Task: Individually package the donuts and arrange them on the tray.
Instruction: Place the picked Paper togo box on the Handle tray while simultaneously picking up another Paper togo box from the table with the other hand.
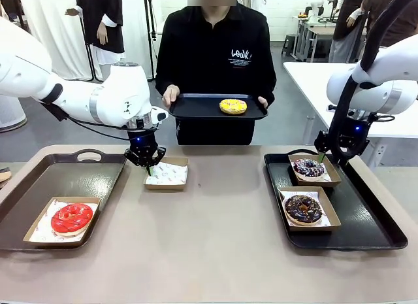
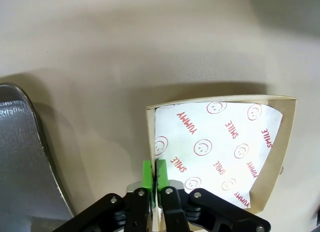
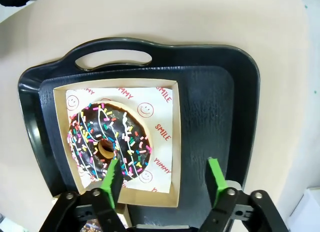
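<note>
A beige, round-cornered table (image 1: 215, 238) carries two dark rectangular plastic trays with handles. The left-hand tray (image 1: 78, 176) holds a shallow brown cardboard box with the glossy red ring donut (image 1: 71, 218) lying on printed paper. The right-hand tray (image 1: 366, 212) holds two such boxes: the far one contains the dark donut with coloured and white sprinkles (image 1: 308, 167), the near one the dark chocolate donut (image 1: 303, 208). Across the table a person in a black top holds a third black tray (image 1: 196, 108) with both hands; the yellow ring donut (image 1: 233, 106) sits unboxed on it.

Between the two table trays, just right of the left-hand one, stands an empty paper-lined cardboard box (image 1: 166, 173), its white liner printed with red smileys and the words YUMMY and SMILE. The left gripper (image 1: 147, 165) stands at that box's left wall; in the left wrist view its green pads (image 2: 147, 174) are pressed together with the cardboard wall (image 2: 149, 137) pinched between them.

The right gripper (image 1: 324, 157) hovers over the far box on the right-hand tray. In the right wrist view its fingers (image 3: 214, 174) stand wide apart and hold nothing: one finger over the sprinkled donut (image 3: 107, 142), the other over bare tray beside the box.
</note>
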Controlling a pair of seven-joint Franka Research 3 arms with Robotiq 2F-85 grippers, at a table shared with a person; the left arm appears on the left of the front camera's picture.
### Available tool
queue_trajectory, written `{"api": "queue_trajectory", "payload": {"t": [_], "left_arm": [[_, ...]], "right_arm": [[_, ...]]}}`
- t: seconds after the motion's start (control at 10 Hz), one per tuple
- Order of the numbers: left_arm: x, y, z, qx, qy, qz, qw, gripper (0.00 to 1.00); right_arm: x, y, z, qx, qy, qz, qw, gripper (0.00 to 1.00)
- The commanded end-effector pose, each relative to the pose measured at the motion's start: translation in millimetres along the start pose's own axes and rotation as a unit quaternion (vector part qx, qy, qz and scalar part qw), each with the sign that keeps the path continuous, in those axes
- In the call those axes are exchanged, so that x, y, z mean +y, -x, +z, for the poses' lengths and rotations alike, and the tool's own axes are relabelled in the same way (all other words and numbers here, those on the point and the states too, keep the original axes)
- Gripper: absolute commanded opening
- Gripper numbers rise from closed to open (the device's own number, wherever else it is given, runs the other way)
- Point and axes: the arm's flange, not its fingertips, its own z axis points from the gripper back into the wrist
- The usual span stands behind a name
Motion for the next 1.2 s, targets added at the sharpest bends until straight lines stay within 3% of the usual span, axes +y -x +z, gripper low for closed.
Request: {"api": "queue_trajectory", "payload": {"t": [0.0, 0.4, 0.5, 0.6, 0.8, 1.1], "left_arm": [[1.0, -0.4, 3.2, -0.009, -0.003, -0.007, 1.0, 0.0], [1.9, 0.1, 8.9, -0.011, -0.001, 0.001, 1.0, 0.0], [0.6, 2.5, 18.9, -0.001, 0.012, 0.021, 1.0, 0.0], [-1.6, 9.7, 39.0, -0.002, 0.032, 0.023, 0.999, 0.0], [-11.3, 27.6, 79.2, -0.017, 0.048, 0.011, 0.999, 0.0], [-35.5, 32.9, 130.0, -0.053, 0.041, -0.009, 0.998, 0.0]], "right_arm": [[-2.3, 4.9, 5.5, -0.006, -0.009, -0.013, 1.0, 1.0], [-4.4, 12.5, 18.1, -0.017, -0.018, -0.017, 1.0, 1.0], [-5.1, 24.2, 32.4, -0.008, -0.057, -0.01, 0.998, 1.0], [-13.6, 44.4, 61.8, 0.022, -0.142, 0.009, 0.99, 1.0], [-55.2, 78.2, 121.8, 0.031, -0.278, 0.021, 0.96, 1.0], [-136.4, 119.9, 160.4, 0.017, -0.421, -0.022, 0.907, 1.0]]}}
